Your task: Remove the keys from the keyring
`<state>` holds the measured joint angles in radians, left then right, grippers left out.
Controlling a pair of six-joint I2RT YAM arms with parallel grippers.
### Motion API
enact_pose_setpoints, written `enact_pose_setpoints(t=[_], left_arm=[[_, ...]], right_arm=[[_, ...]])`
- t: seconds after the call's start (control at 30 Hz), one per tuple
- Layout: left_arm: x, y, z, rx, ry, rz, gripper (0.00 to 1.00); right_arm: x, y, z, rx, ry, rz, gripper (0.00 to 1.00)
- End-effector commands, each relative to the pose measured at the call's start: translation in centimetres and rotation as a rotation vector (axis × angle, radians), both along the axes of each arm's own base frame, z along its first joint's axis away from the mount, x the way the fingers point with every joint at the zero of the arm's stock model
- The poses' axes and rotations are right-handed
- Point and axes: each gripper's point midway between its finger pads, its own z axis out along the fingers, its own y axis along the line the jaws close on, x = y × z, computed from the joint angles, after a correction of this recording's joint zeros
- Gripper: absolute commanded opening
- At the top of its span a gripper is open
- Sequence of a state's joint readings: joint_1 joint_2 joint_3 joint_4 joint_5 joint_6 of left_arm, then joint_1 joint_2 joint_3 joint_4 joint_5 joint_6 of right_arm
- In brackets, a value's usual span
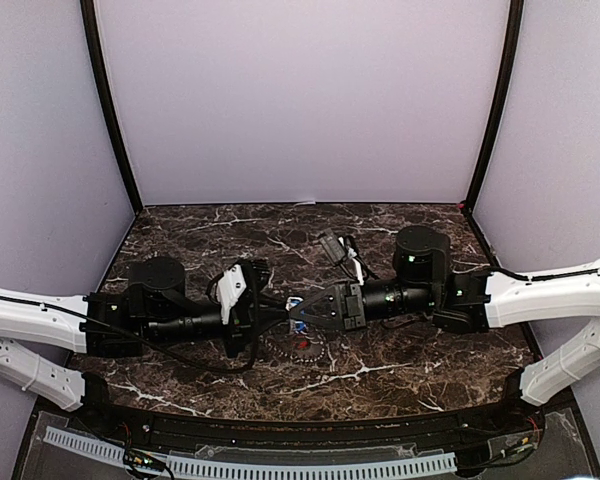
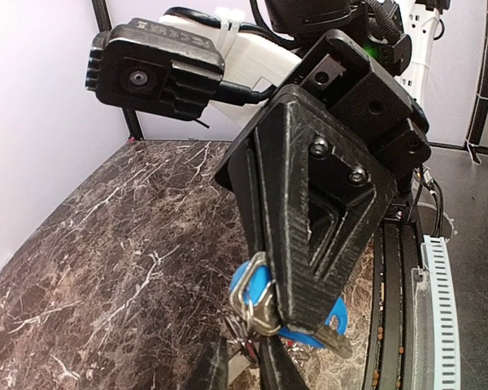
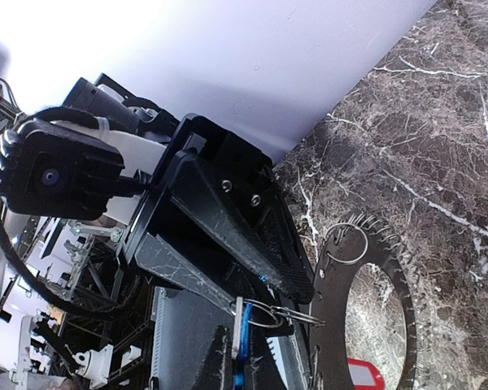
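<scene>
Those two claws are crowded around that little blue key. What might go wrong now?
1. The right gripper and left gripper meet tip to tip at the blue key; a slightly off pull may knock them together or drop it.
2. The thin wire loop seems linked to the toothed ring, so pulling may drag that ring and the red key along.

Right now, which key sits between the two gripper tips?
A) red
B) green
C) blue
C: the blue key sits where the left gripper and right gripper meet tip to tip; the red key shows lower down, by the ring.
</scene>
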<state>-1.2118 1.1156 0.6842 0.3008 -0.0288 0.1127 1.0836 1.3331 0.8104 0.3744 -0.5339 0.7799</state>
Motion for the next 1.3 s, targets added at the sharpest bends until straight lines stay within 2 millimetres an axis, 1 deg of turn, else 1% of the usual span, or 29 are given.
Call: enact_pose_setpoints(t=[0.0, 0.13, 0.23, 0.43, 0.53, 0.63, 0.7, 0.9, 1.0, 1.27], left_arm=[[0.1, -0.4, 2.0, -0.047, -0.031, 0.005, 0.13], [0.1, -0.5, 1.9, -0.044, -0.028, 0.004, 0.07], [0.1, -0.4, 1.6, -0.039, -0.027, 0.008, 0.00], [0.1, 0.1, 1.2, -0.036, -0.024, 0.014, 0.00], [-0.3, 0.3, 1.1, -0.043, -0.025, 0.002, 0.00], [-0.6, 0.4, 1.5, -0.064, -0.027, -0.015, 0.00], [-0.8, 0.6, 1.9, -0.086, -0.028, -0.017, 0.00], [-1.3, 1.3, 3.2, -0.169, -0.015, -0.029, 0.00], [-1.8, 1.4, 3.7, -0.210, 0.001, -0.048, 0.00], [-2.9, 1.0, 5.0, -0.307, 0.031, -0.114, 0.00]], right_arm=[[0.2, 0.1, 1.7, 0.071, -0.032, -0.002, 0.00], [0.3, 0.1, 1.6, 0.067, -0.030, -0.002, 0.00], [0.3, 0.1, 1.6, 0.061, -0.028, -0.009, 0.00], [0.9, -0.8, 2.2, 0.034, -0.057, -0.060, 0.00], [1.2, -1.4, 2.1, -0.001, -0.070, -0.074, 0.00], [1.5, -1.8, 1.4, -0.056, -0.088, -0.078, 0.00], [1.6, -2.0, 0.6, -0.103, -0.096, -0.078, 0.00], [1.2, -2.4, -1.5, -0.197, -0.110, -0.039, 0.00], [0.8, -2.2, -2.5, -0.208, -0.096, -0.010, 0.00], [0.1, -0.7, -3.8, -0.170, -0.054, 0.067, 0.00]])
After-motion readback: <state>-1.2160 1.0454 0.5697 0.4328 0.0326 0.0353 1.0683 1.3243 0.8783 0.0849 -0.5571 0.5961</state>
